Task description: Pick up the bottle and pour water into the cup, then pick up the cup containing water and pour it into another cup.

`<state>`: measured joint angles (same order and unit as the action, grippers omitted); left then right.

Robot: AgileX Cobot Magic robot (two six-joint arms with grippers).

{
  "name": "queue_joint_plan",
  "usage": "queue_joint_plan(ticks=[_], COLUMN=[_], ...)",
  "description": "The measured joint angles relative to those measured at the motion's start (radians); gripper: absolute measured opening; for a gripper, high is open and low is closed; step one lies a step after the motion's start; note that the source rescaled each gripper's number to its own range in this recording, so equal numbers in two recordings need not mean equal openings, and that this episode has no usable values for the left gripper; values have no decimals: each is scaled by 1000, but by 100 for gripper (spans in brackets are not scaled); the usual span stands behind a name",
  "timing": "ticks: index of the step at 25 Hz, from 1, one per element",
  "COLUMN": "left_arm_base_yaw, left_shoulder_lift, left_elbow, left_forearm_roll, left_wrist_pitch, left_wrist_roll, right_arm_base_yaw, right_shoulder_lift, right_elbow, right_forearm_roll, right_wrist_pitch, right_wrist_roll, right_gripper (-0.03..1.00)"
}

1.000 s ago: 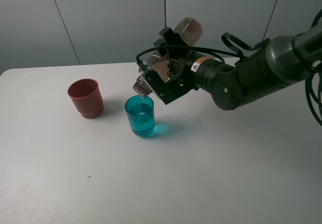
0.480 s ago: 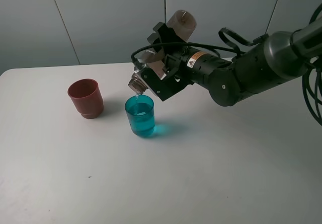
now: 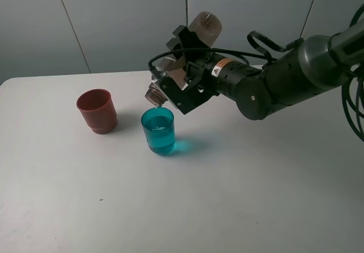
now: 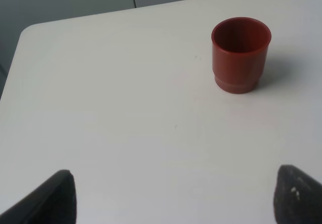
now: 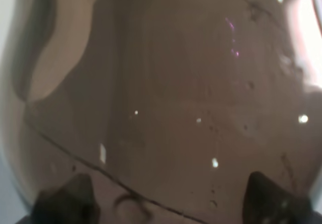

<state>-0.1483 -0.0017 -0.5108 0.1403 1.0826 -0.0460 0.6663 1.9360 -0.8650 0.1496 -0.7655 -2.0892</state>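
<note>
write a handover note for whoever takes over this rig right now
Right tool: shut on the bottle, which is tipped neck-down with its mouth just above the teal cup.
Left tool: open and empty, over the table, facing the red cup.
Cups: both upright on the table, apart. The teal cup holds water; the red cup looks empty.
Done: bottle picked up, pour into the teal cup under way.
Left: right the bottle and set it down, lift the teal cup, pour it into the red cup.
</note>
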Motion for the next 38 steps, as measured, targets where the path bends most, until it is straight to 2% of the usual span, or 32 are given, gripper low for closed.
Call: queue_joint_plan(ticks=[16,19,23,25,29,31,33,36,38], left_arm_base_yaw=[0,0,0,0,0,0,0,0,0], left_shoulder_lift=[0,0,0,0,0,0,0,0,0], left_elbow=[0,0,0,0,0,0,0,0,0], left_forearm_roll=[0,0,0,0,0,0,0,0,0], left_wrist_pitch=[0,0,0,0,0,0,0,0,0], left_wrist_roll=[0,0,0,0,0,0,-2,-2,-2], right_arm_base_yaw=[0,0,0,0,0,-5,-35,-122,-187], right_shoulder_lift=[0,0,-9,-37,-129,-172,-194,-199,-199], right_elbow=[0,0,-1,-1,-1,-2,-5,-5,-5], right_forearm_roll=[2,31,52,52,26,-44,-150,-274,-301], right_wrist_pitch=[18,21,57,135,284,352,389,397,383], right_wrist_roll=[2,73,275,374,652,852,1146,1585,1817], right_gripper=[3,3,3,3,3,3,3,3,3])
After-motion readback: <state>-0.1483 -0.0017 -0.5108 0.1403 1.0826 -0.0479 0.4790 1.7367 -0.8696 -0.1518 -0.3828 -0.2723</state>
